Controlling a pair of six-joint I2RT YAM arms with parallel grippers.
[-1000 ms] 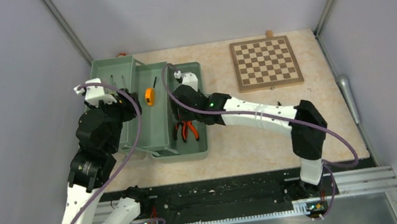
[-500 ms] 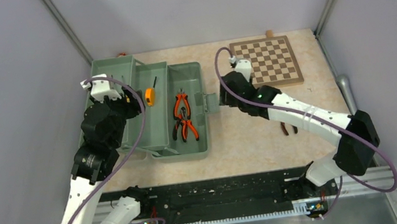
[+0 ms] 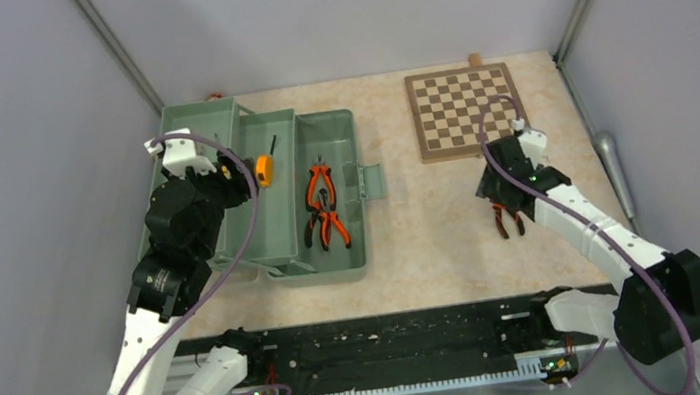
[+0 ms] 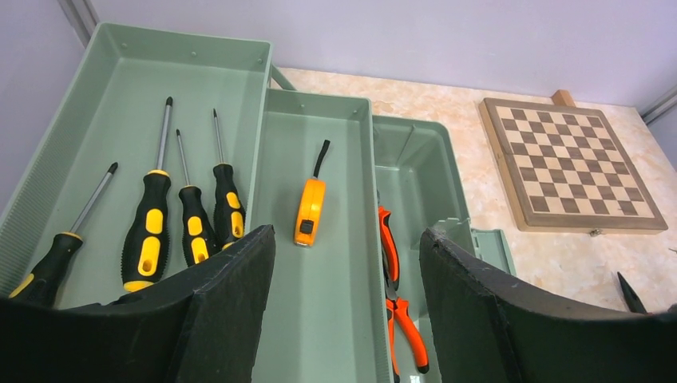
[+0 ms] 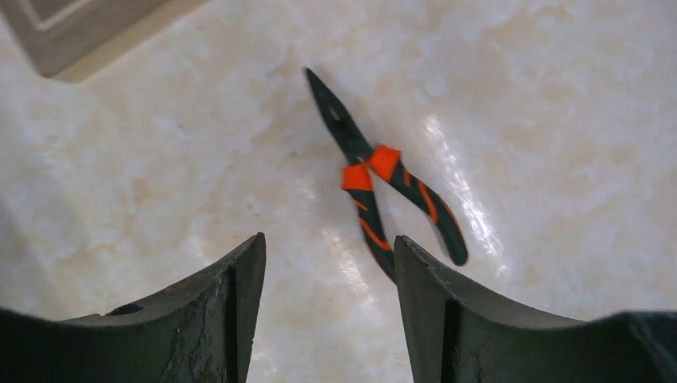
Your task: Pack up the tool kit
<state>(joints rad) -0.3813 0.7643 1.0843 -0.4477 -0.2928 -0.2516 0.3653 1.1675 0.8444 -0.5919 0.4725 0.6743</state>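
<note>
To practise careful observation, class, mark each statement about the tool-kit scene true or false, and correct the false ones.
1. The tape measure lies in the middle tray of the toolbox. True.
2. Four screwdrivers lie loose on the table. False: the screwdrivers lie in the toolbox's left section.
3. The right tool is shut on the long-nose pliers. False: it is open above them, and they lie on the table.
4. Orange-handled pliers lie in the toolbox's right compartment. True.
</note>
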